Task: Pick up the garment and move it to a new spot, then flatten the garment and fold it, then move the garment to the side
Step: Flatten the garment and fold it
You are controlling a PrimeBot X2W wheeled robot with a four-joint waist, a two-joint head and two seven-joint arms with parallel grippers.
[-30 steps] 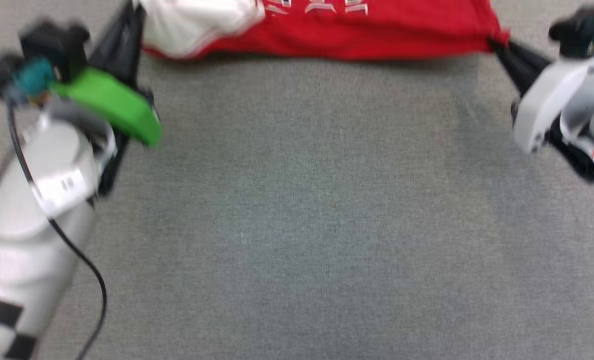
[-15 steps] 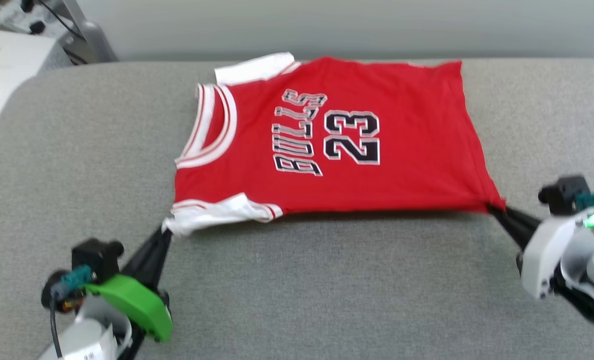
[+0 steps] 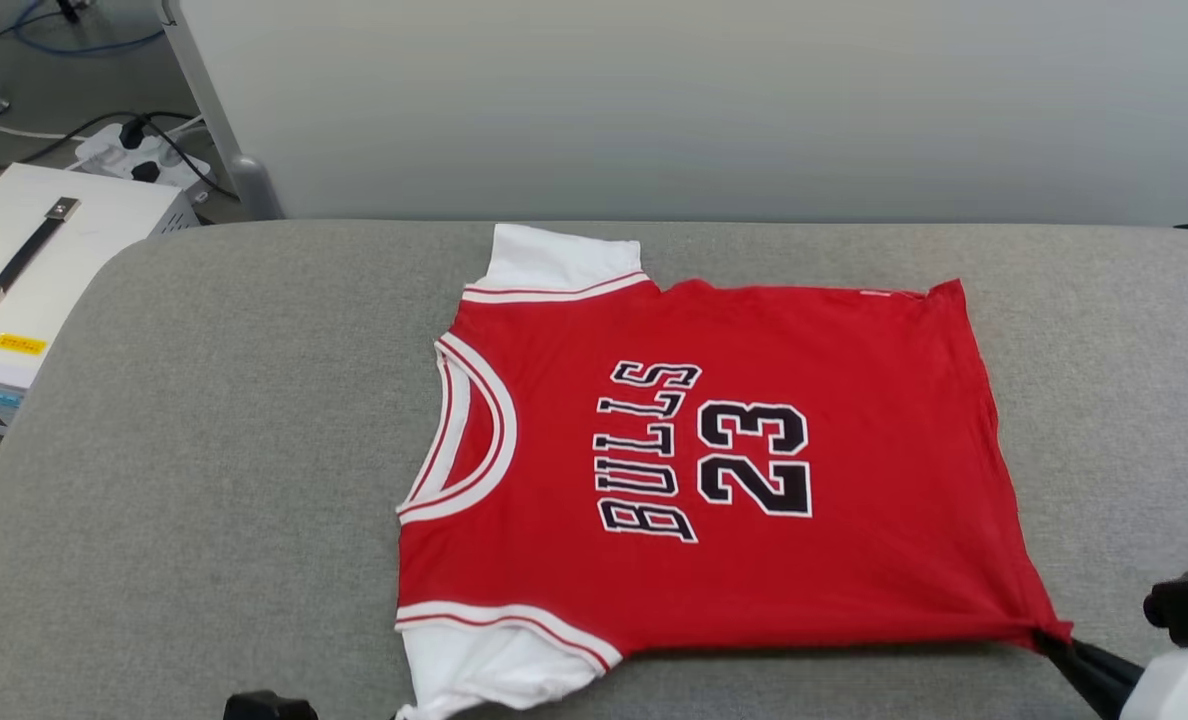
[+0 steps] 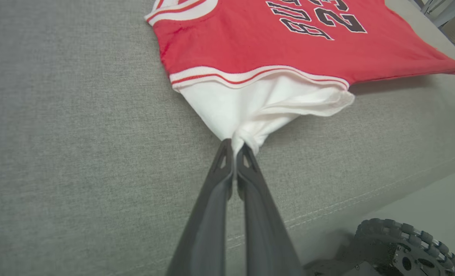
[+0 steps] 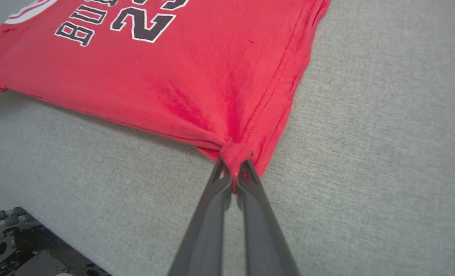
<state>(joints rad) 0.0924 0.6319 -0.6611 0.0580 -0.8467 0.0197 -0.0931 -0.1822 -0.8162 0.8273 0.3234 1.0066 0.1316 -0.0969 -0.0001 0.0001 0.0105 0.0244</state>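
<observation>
**Jersey held taut by two corners**

On the left, the left gripper [image 4: 235,147] has its fingers clamped on the bunched tip of the near white sleeve. The garment [image 3: 714,470] lies face up in the middle of the grey padded table [image 3: 204,450], with its near edge drawn tight (a flattening pull, I judge, hence the corner holds). On the right, the right gripper [image 5: 233,168] is nipped shut on the red hem corner. The shirt's underside is hidden, and the head view crops both arms at its bottom edge.
</observation>
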